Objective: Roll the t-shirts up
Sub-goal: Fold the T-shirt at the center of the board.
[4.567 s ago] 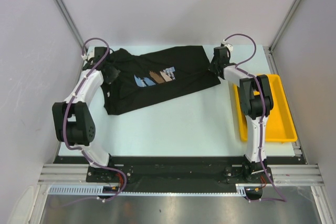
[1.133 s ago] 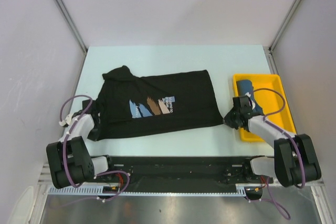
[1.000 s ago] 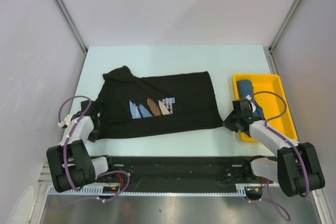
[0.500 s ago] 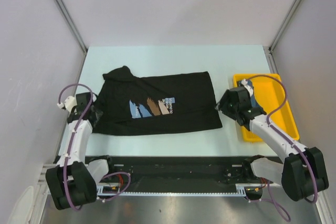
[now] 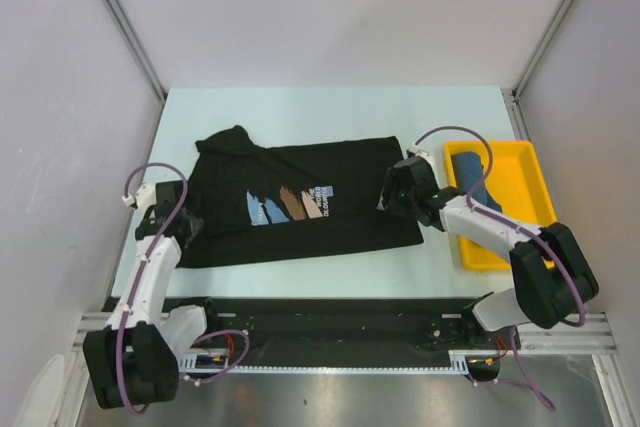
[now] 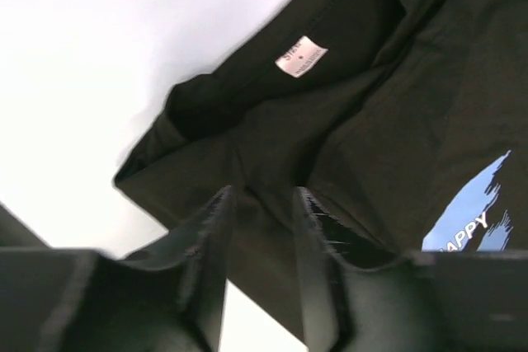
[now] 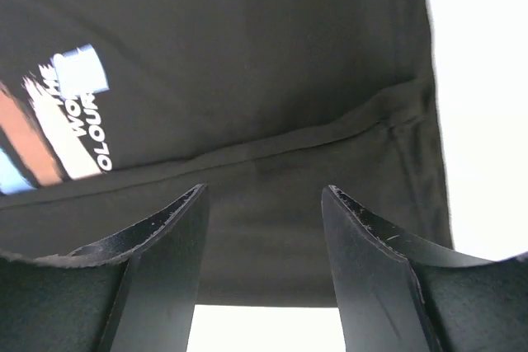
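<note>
While the black t-shirt lies spread on the pale tabletop, soft and lightly creased, brush-stroke print up, where is the teal t-shirt?

It sits as a stubby rolled bundle in the yellow plastic tray on the right.

And the claws?

Left claw is over the collar end, near the small white neck label. Its dark fingers are slightly parted, with nothing between them. Right claw hangs over the folded hem at the other end, fingers spread wide, also released.

Parted pincer over black t-shirt
</note>
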Robot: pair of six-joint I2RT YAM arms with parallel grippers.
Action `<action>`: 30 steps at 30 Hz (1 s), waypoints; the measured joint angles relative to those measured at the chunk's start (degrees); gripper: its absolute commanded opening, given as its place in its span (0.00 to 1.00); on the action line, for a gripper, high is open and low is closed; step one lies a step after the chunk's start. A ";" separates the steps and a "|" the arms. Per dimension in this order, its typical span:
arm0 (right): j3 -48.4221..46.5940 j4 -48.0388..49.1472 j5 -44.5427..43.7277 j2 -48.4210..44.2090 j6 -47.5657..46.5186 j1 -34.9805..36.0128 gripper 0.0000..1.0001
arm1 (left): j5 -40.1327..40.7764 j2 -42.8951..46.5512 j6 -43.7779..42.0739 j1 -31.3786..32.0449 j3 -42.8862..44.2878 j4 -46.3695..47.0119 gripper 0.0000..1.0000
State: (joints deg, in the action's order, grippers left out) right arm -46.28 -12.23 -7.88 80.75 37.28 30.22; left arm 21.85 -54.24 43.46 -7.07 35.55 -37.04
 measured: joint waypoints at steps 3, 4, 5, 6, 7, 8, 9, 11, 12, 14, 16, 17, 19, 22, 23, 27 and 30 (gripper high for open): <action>0.00 1.25 0.24 2.58 -0.17 1.64 0.62 | -1.73 -4.76 -0.42 0.04 0.02 2.21 0.38; 0.00 1.81 0.42 3.28 -0.37 2.60 0.63 | -2.54 -7.04 -0.50 0.04 0.02 2.78 0.40; 0.00 2.12 0.59 3.72 -0.50 3.26 0.62 | -3.13 -8.24 -0.61 0.07 -0.04 3.13 0.46; 0.00 2.56 0.68 4.13 -0.74 4.11 0.63 | -3.87 -9.11 -0.94 0.09 -0.22 3.74 0.47; 0.00 2.95 0.70 4.57 -0.92 5.01 0.62 | -4.57 -9.51 -1.27 0.09 -0.44 4.26 0.49; -0.02 3.34 0.68 5.03 -1.05 5.95 0.62 | -5.66 -9.55 -1.55 0.09 -0.96 5.44 0.49; -0.02 3.72 0.70 5.53 -1.14 6.51 0.62 | -6.21 -9.53 -1.79 0.09 -1.27 6.16 0.49; -0.02 4.37 0.70 6.84 -1.36 7.89 0.62 | -7.56 -9.64 -1.99 0.11 -1.95 7.91 0.48; -0.02 4.44 0.79 7.34 -1.38 8.37 0.62 | -7.91 -9.75 -2.01 0.11 -2.08 8.48 0.47; -0.02 4.57 0.87 8.28 -1.49 9.18 0.62 | -8.76 -10.64 -2.03 0.11 -2.10 9.77 0.44; -0.02 4.90 0.90 8.81 -1.68 9.49 0.62 | -9.46 -11.93 -2.05 0.15 -2.10 10.95 0.38; -0.02 5.09 0.90 8.98 -1.81 9.49 0.62 | -10.03 -12.46 -2.03 0.20 -2.10 11.47 0.36; -0.02 5.46 0.90 9.16 -2.12 9.49 0.62 | -10.75 -13.00 -2.05 0.42 -2.10 12.37 0.28; -0.02 6.01 0.90 9.49 -2.49 9.49 0.62 | -11.87 -13.18 -1.90 1.05 -2.10 13.09 0.16; -0.02 6.19 0.90 9.62 -2.60 9.44 0.62 | -12.28 -13.29 -1.95 1.36 -2.10 13.38 0.13; -0.02 6.82 0.92 9.70 -2.91 9.25 0.62 | -13.70 -13.81 -1.79 2.08 -2.05 14.32 0.01; -0.02 7.02 1.18 9.70 -3.10 8.85 0.62 | -14.84 -15.30 -1.88 2.64 -0.96 14.67 0.00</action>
State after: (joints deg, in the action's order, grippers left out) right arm -46.30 -5.21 -6.70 90.45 34.17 39.07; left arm 7.01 -69.54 41.58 -4.43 34.59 -22.37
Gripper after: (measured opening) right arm 0.620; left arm 0.011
